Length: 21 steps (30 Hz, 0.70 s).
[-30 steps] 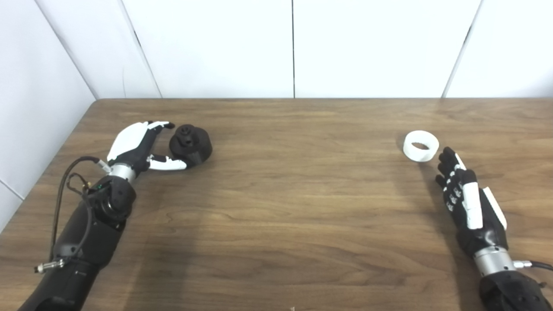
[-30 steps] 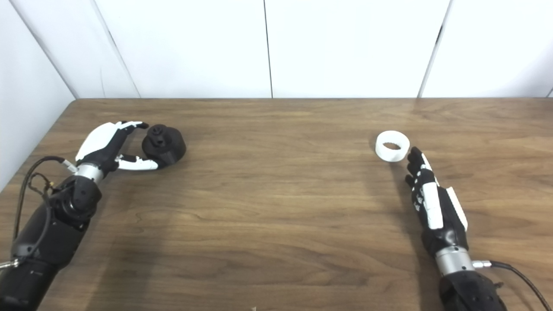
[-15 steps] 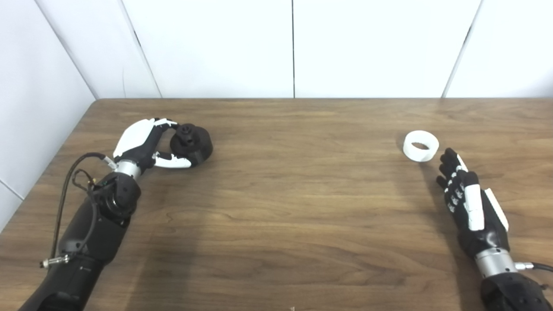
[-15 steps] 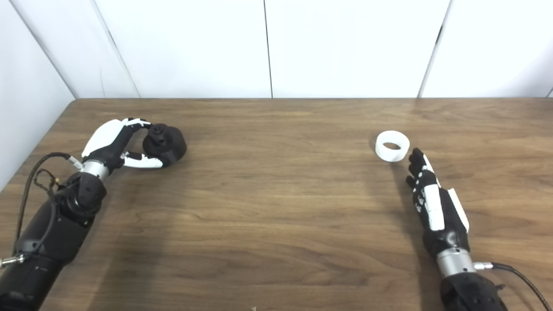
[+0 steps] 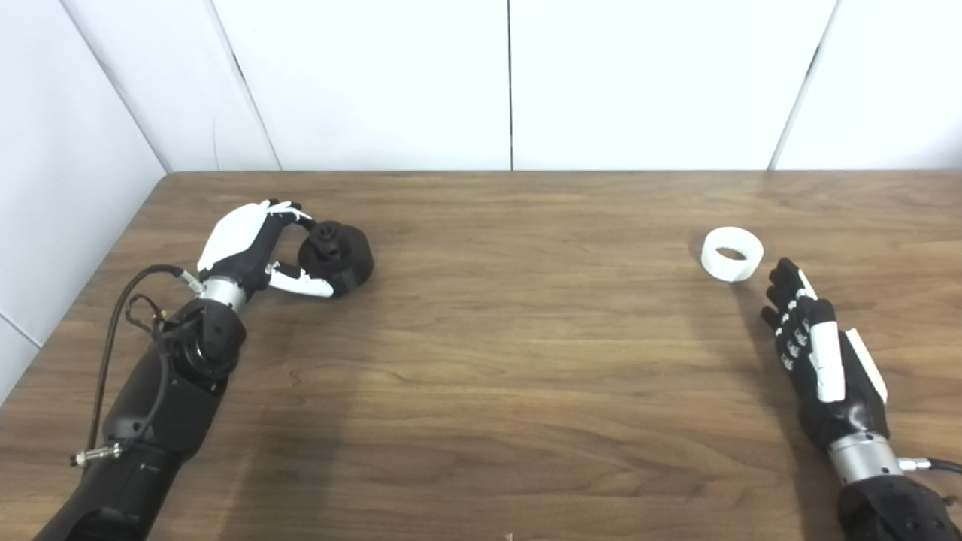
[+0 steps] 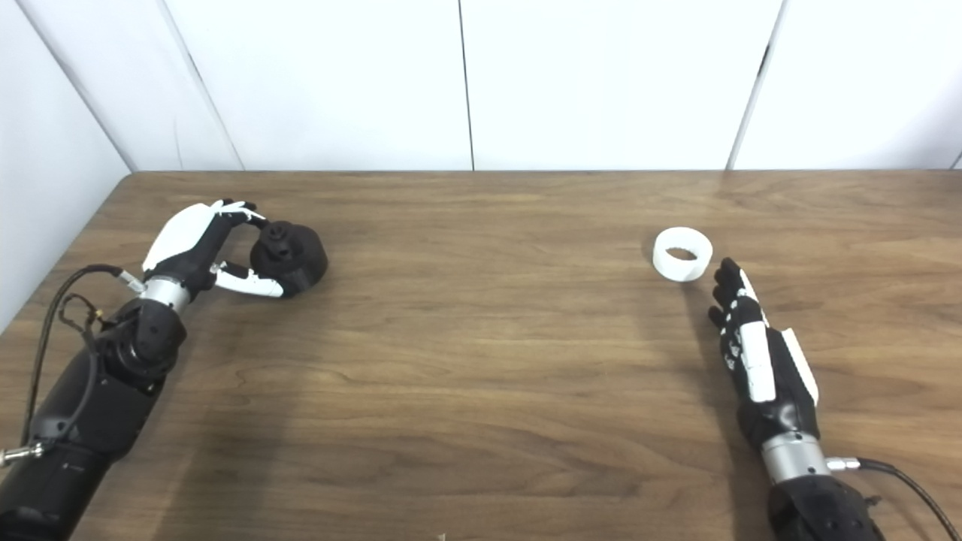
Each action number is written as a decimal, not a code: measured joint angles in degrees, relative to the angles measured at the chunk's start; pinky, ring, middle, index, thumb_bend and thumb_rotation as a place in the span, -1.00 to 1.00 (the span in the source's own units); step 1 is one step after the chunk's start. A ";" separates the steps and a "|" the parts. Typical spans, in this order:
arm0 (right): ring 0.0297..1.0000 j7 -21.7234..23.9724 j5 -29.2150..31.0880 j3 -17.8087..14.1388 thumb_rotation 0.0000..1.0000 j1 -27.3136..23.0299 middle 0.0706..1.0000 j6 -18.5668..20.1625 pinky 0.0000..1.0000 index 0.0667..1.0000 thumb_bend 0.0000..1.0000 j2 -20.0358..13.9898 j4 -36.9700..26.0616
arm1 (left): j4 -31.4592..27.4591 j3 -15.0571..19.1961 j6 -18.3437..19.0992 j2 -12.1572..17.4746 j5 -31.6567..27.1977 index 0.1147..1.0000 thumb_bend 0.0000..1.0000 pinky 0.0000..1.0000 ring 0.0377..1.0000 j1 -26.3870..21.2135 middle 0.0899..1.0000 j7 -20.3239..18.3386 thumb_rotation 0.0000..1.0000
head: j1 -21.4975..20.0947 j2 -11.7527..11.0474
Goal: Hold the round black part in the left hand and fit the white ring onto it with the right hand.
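Observation:
The round black part (image 5: 340, 256) with a small knob on top rests on the wooden table (image 5: 526, 346) at the left. My left hand (image 5: 252, 248) is right beside it on its left. The fingers (image 5: 289, 213) curl over toward the knob and the thumb (image 5: 304, 283) lies along the part's near side, and the hand is closing on it. The white ring (image 5: 732, 254) lies flat on the table at the right. My right hand (image 5: 815, 349) lies just below and right of the ring, open, fingers stretched toward it and a little short of it.
White wall panels (image 5: 511, 83) stand behind the table's far edge, and another wall runs along its left edge. A cable (image 5: 120, 300) loops off my left forearm. Bare wood lies between the two hands.
My left hand has moved in on the black part and its fingers have curled further over it, nudging the part slightly right. My right hand has barely moved; the ring has not moved.

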 measured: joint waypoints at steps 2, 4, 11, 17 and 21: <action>0.99 0.02 0.00 0.00 1.00 0.00 0.97 0.00 1.00 0.99 0.45 -0.02 0.00 | -0.03 0.19 -0.14 -0.30 -0.05 0.12 0.71 0.90 0.96 0.00 0.80 0.35 -0.60 | -0.09 0.00; 0.99 0.04 0.02 0.00 1.00 0.00 0.97 0.00 1.00 0.99 0.45 -0.06 0.00 | -0.09 0.26 -0.57 -0.48 -0.08 0.13 0.70 0.91 0.95 0.00 0.79 0.66 -0.60 | -0.09 0.00; 1.00 0.13 0.07 0.02 1.00 0.01 0.97 0.02 1.00 0.99 0.47 -0.24 0.00 | -1.70 0.16 -0.79 -1.25 0.02 0.13 0.68 0.90 0.94 0.65 0.79 1.16 -0.63 | -0.09 0.35; 0.99 0.09 0.07 0.05 1.00 -0.01 0.96 0.14 1.00 0.97 0.48 -0.24 -0.01 | -4.49 -0.17 -0.79 -1.90 0.00 0.12 0.68 0.80 0.94 2.14 0.78 0.68 -0.57 | -0.09 0.35; 1.00 0.09 0.07 0.09 1.00 -0.01 0.97 0.19 1.00 0.98 0.52 -0.22 -0.05 | -7.41 -0.73 -0.62 -2.04 0.00 0.12 0.67 0.80 0.96 3.45 0.80 -0.54 -0.55 | -0.35 0.88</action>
